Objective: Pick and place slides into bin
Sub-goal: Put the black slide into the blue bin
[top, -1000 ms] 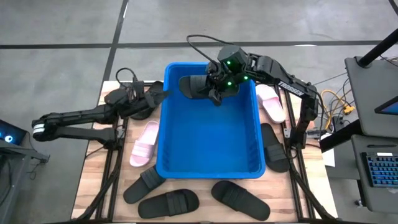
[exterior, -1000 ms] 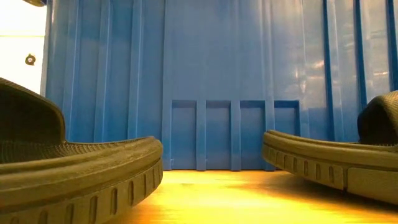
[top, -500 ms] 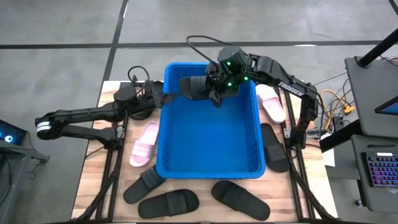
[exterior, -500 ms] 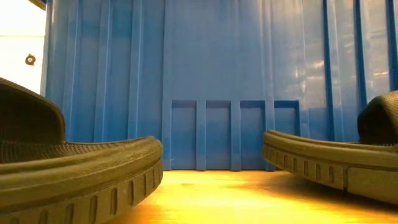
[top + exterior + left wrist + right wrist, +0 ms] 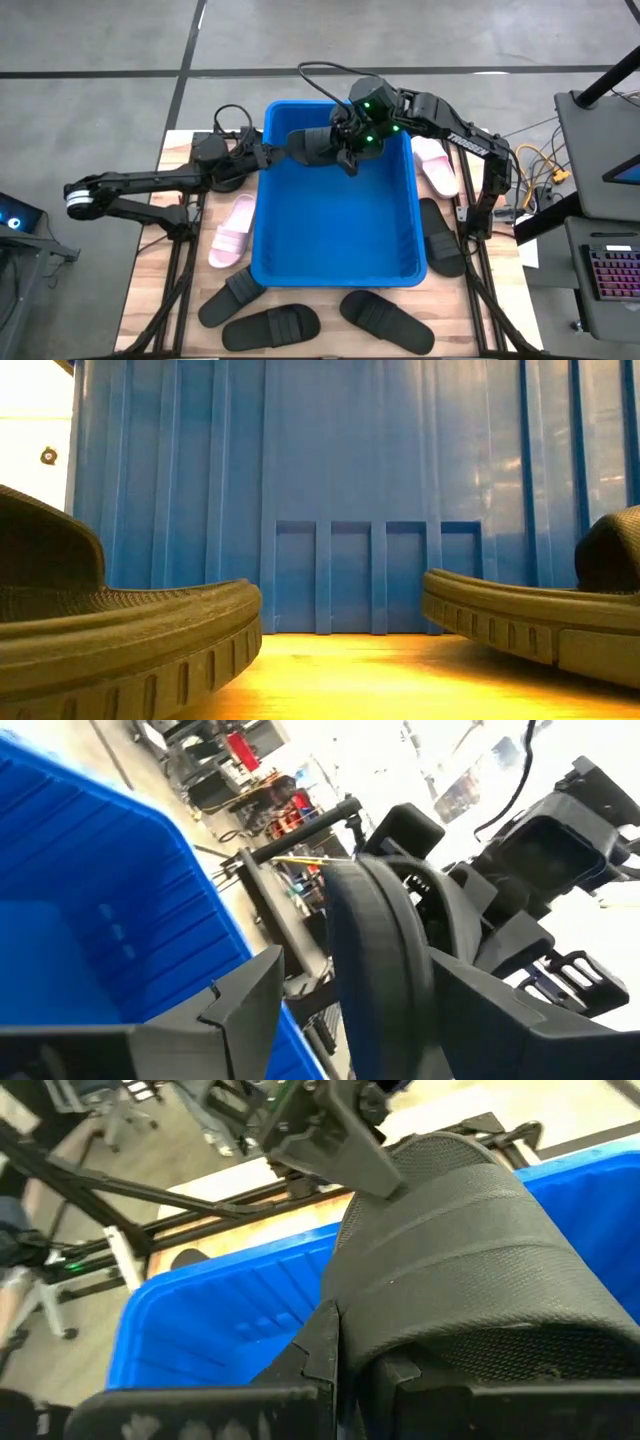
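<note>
At the bottom of the high view I see three black slides on the desk (image 5: 190, 300): one at lower left (image 5: 230, 294), one beside it (image 5: 271, 325), and one at lower right (image 5: 386, 319). In the low view two black slides (image 5: 125, 635) fill the bottom corners in front of the blue wall of the bin (image 5: 350, 490).

A bit higher up, the big blue bin (image 5: 335, 272) sits in the middle of the frame. A pink slide (image 5: 232, 229) lies just left of it. A black slide (image 5: 441, 236) lies just right of it, and above that another pink slide (image 5: 436, 163) lies by the bin's upper right corner.

Near the top of the bin, my right pincer (image 5: 347, 150) holds a black slide (image 5: 312, 142) over the bin's upper left part, its fingers closed on it. In the right wrist view the slide's ribbed strap (image 5: 470, 1270) sits right above the fingers.

My left pincer (image 5: 262, 154) reaches in from the left, at the bin's upper left rim, close to that held slide. It is partly open.
</note>
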Controlling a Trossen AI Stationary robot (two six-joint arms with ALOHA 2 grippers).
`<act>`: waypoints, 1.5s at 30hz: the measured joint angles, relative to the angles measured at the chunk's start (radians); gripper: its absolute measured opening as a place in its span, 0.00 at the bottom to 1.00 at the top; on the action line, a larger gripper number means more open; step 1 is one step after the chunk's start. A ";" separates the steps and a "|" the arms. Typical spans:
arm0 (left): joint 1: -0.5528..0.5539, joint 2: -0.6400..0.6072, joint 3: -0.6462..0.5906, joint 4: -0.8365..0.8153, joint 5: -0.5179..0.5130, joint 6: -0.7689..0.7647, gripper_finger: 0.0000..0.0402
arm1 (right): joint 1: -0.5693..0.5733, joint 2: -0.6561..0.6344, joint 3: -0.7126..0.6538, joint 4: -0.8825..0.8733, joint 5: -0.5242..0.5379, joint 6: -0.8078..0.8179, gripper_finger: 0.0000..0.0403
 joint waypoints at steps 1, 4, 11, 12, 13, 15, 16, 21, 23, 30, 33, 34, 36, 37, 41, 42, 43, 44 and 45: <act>0.000 0.007 0.000 0.011 0.000 0.000 0.54 | 0.002 0.000 0.000 0.001 -0.006 0.000 0.03; 0.000 0.026 0.000 0.038 0.005 0.002 0.50 | 0.007 0.000 0.000 0.001 -0.003 0.000 0.03; 0.000 0.060 0.000 0.171 0.003 0.085 0.23 | 0.006 -0.001 0.000 0.006 -0.001 -0.001 0.03; 0.001 0.064 0.000 0.189 0.002 0.097 0.18 | 0.006 -0.001 0.001 0.006 0.001 -0.001 0.03; 0.001 0.067 0.000 0.197 0.000 0.110 0.13 | 0.006 -0.002 0.001 0.007 0.001 -0.002 0.03; 0.002 0.067 0.000 0.200 -0.003 0.133 0.05 | 0.006 -0.002 0.001 0.006 0.001 -0.003 0.03; 0.002 0.065 0.000 0.199 -0.002 0.135 0.05 | 0.006 -0.002 0.001 0.008 0.001 -0.004 0.03; 0.002 0.067 0.000 0.207 0.004 0.134 0.06 | 0.006 -0.002 0.001 0.003 -0.003 -0.031 0.06; 0.002 0.065 0.000 0.209 0.012 0.135 0.05 | 0.006 -0.002 0.003 -0.002 -0.006 -0.037 0.08; 0.001 0.050 0.000 0.218 0.081 0.138 0.05 | 0.007 -0.001 0.055 -0.071 -0.014 -0.086 0.22; 0.001 0.044 0.000 0.220 0.106 0.137 0.05 | 0.007 0.000 0.086 -0.100 -0.016 -0.087 0.29; 0.001 0.041 0.000 0.220 0.109 0.137 0.05 | 0.007 0.000 0.097 -0.106 -0.016 -0.087 0.31; 0.002 0.036 0.000 0.219 0.126 0.136 0.05 | 0.007 0.000 0.120 -0.125 -0.012 -0.087 0.36; 0.001 0.034 0.000 0.216 0.138 0.134 0.05 | 0.006 0.000 0.132 -0.135 -0.011 -0.087 0.37; 0.001 0.032 -0.002 0.215 0.192 0.136 0.05 | 0.006 -0.013 0.154 -0.172 -0.008 -0.098 0.42; 0.001 0.031 -0.002 0.215 0.213 0.136 0.05 | 0.005 -0.020 0.153 -0.184 -0.008 -0.100 0.43; 0.001 0.030 -0.003 0.214 0.231 0.136 0.05 | 0.005 -0.026 0.153 -0.189 -0.011 -0.107 0.44; 0.001 0.029 -0.004 0.215 0.245 0.135 0.05 | 0.005 -0.034 0.155 -0.193 -0.011 -0.113 0.44; 0.001 0.029 -0.004 0.216 0.258 0.135 0.05 | 0.005 -0.041 0.156 -0.196 -0.011 -0.113 0.44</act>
